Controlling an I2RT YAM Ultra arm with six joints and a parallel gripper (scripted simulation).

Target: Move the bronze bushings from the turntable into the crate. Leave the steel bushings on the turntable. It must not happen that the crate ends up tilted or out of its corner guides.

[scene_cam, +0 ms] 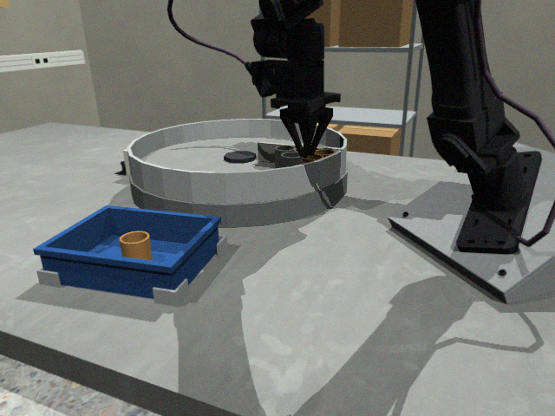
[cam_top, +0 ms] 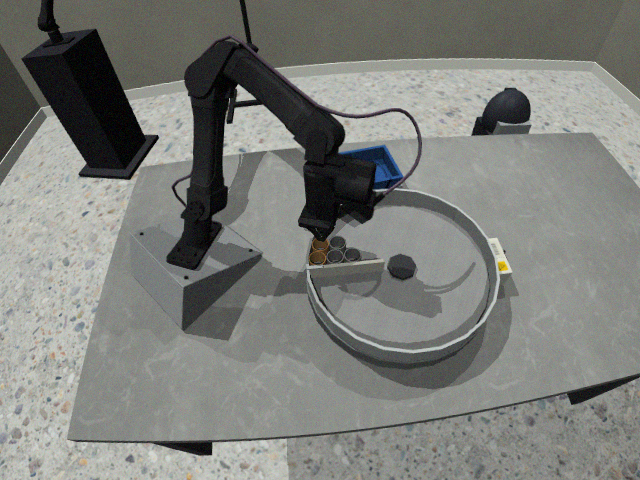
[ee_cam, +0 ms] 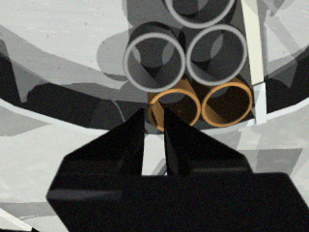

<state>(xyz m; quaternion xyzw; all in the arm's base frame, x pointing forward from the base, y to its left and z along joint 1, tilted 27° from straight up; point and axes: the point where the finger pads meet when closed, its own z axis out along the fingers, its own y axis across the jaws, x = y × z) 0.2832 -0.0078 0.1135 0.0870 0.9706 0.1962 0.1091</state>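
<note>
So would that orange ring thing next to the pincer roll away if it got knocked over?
Probably, yes: the bronze bushing is a round tube, so on its side it would likely roll. Standing upright, packed against the steel bushings, it seems steady. It looks stiff, and its thin wall may slip in the pincer.

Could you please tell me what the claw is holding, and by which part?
Nothing: the claw stands narrowly open over the rim of a bronze bushing.
</note>
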